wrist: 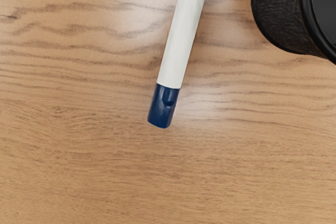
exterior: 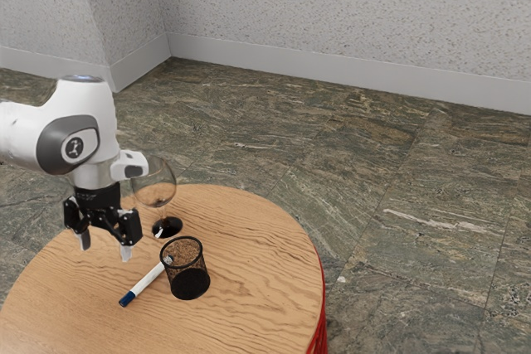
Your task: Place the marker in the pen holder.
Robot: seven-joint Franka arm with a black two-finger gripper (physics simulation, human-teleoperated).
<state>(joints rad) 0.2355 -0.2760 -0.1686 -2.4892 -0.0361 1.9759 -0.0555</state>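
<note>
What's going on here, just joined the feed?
Nothing is being held: the gripper hovers open above the table. The marker still has to go into the pen holder; it lies on the table beside it, blue end pointing away. A glass stands nearby.

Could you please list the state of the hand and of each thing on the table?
hand: open, above the table, holding nothing
marker: lying flat on the table, blue end piece on, not in the pen holder
pen holder: upright, with nothing sticking out above its rim
stemmed glass: upright on its foot, apparently empty
</note>
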